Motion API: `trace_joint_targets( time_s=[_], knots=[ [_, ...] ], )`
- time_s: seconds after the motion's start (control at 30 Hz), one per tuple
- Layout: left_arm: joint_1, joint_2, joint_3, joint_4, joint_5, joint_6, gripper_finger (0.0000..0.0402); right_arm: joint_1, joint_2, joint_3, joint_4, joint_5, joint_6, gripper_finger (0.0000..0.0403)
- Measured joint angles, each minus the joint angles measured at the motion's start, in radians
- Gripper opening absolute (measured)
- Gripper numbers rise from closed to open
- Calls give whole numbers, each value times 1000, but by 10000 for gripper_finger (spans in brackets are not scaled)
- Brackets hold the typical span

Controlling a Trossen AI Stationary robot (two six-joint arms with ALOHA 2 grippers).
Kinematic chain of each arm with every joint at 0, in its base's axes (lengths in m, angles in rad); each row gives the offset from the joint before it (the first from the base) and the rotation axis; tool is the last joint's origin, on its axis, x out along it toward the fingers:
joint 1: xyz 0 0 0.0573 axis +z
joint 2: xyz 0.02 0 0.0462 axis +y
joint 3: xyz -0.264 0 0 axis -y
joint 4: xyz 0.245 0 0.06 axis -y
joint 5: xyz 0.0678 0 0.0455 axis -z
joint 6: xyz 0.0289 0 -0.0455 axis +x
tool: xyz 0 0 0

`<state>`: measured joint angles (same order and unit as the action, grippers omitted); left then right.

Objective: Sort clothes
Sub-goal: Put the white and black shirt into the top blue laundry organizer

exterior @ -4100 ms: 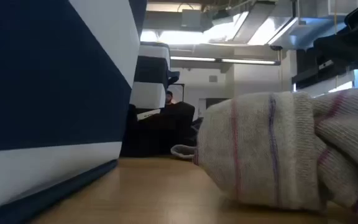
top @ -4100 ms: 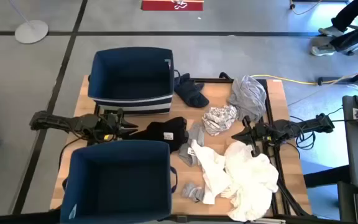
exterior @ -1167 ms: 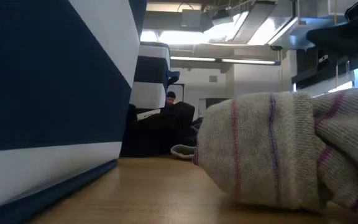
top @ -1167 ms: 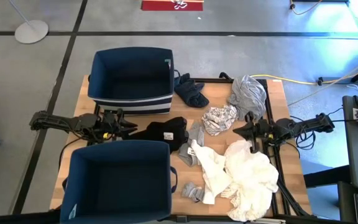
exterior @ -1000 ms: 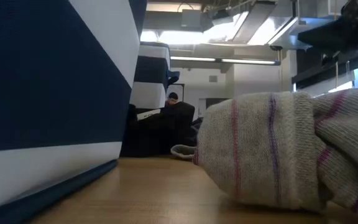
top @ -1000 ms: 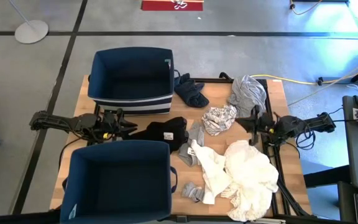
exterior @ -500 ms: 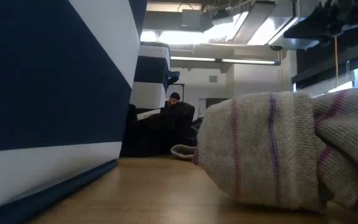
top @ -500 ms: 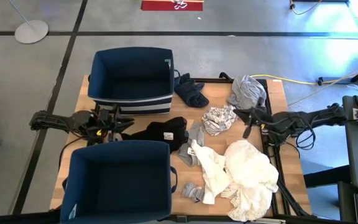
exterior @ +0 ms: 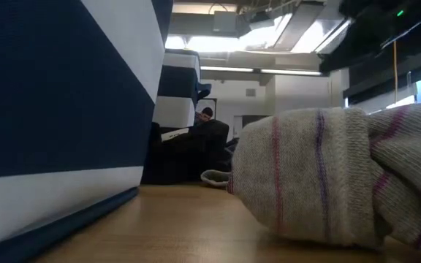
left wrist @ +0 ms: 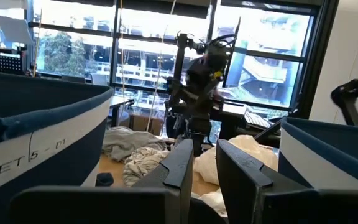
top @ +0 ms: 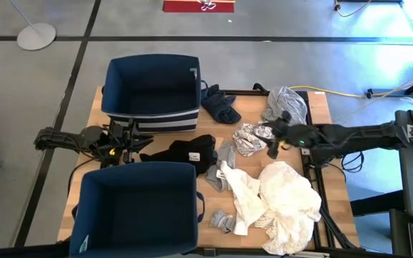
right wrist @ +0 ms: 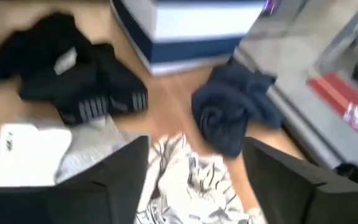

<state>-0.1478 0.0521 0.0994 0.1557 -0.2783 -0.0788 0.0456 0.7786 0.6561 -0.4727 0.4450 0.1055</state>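
1. The right gripper [top: 269, 143] reaches across the wooden worktop [top: 246, 111] and hovers over the grey-white patterned garment [top: 253, 137], jaws spread wide apart with nothing between them, as the right wrist view shows.

2. The left gripper [top: 136, 142] waits near the worktop's left edge, between the two navy bins, with the far bin [top: 151, 89] beyond it and the near bin [top: 136, 208] in front. Its jaws stand a little apart and hold nothing.

3. The clothes lie scattered on the worktop, none seen inside either bin: a black garment [top: 185, 153] just beside the left gripper, a navy piece [top: 221, 105] close to the far bin, a light grey one [top: 287, 104] near the far right corner, a large white heap [top: 285, 204] at the near right, and grey socks [top: 221, 221] beside the near bin.

4. Sorting appears to be at its start; the step in hand looks like the right arm's approach to a first pick.

5. The next move probably calls for lowering the spread jaws onto a raised fold of the patterned garment and closing on it alone, without catching the pale grey cloth [top: 227, 152] that touches its edge.

6. From table height, a striped sock [exterior: 327, 175] fills the foreground, so the right gripper's height over the fabric is hard to judge.
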Motion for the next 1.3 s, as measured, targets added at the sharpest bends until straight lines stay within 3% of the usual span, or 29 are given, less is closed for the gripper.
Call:
trace_joint_targets(
  time_s=[0.17, 0.3, 0.37, 0.53, 0.97, 1.13, 1.3],
  knots=[
    [0, 1, 0, -10, 1, -19, 60, -169, 125, 0, -12, -202, -29, 317],
    [0, 4, 0, -27, 1, -41, 60, -253, 212, 0, -5, -476, -31, 325],
    [0, 4, 0, -32, 1, -45, 60, -265, 253, 0, 1, -538, -31, 325],
    [0, 4, 0, -36, 1, -46, 60, -269, 370, -1, 9, -404, -85, 326],
    [0, 4, 0, -42, 1, -70, 60, -269, 646, 1, 88, -290, -168, 313],
    [0, 4, 0, -41, 1, -47, 60, -269, 711, 3, 125, -297, -162, 252],
    [0, 4, 0, -23, -35, -53, 60, -268, 732, 5, 120, -297, -155, 147]
  ],
)
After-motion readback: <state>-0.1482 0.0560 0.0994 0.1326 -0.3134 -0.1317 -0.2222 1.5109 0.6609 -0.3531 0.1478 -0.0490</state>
